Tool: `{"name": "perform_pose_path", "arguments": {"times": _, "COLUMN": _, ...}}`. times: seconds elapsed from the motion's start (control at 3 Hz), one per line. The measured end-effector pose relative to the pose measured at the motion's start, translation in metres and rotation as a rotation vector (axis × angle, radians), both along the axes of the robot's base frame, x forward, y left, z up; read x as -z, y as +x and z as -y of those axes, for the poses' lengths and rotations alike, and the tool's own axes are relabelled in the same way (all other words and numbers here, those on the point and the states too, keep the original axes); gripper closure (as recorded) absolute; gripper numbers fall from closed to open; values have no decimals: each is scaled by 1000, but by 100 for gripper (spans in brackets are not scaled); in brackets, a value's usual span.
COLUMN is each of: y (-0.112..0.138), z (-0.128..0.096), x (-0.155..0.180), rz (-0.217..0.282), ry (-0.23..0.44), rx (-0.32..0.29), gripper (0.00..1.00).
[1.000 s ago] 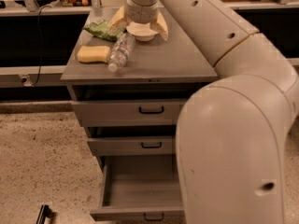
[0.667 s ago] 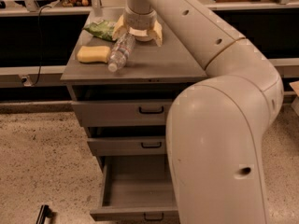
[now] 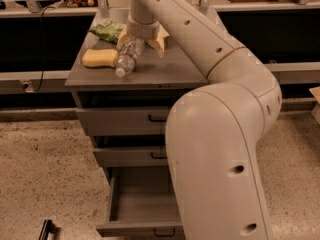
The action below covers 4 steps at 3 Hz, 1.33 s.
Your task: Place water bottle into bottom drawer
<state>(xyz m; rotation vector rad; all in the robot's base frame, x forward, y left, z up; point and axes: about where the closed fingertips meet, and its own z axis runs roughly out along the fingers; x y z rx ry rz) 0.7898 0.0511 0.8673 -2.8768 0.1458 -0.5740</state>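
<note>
Camera view: my end effector (image 3: 138, 35) had edged left over the far end of the water bottle (image 3: 126, 59), which lay unmoved on the surface beside the yellow sponge (image 3: 99, 57). Whether I had clasped it, I could not tell. The bottom drawer (image 3: 142, 199) stood open below.

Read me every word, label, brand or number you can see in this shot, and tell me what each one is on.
No text can be read anywhere in this view.
green bag: any print is too blurred to read.
water bottle: no legible label.
bottom drawer, open: no markings show on it.
gripper, down at the bottle's far end on the cabinet top: no lettering shows.
</note>
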Motion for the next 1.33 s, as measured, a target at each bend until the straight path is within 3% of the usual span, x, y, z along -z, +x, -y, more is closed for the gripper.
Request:
{"name": "perform_pose_path", "arguments": {"times": 0.33, "y": 6, "z": -11, "x": 13, "rz": -22, "ry": 30, "rx": 8, "gripper": 16}}
{"name": "perform_pose_path", "arguments": {"times": 0.67, "y": 9, "z": -12, "x": 23, "rz": -45, "ry": 53, "rx": 25, "gripper": 33}}
{"name": "perform_pose_path", "arguments": {"times": 1.0, "y": 5, "z": -15, "x": 19, "rz": -73, "ry": 99, "rx": 46, "gripper": 57}}
{"name": "perform_pose_path", "arguments": {"times": 1.33, "y": -7, "z": -6, "x": 12, "rz": -127, "ry": 137, "rx": 116, "gripper": 81}}
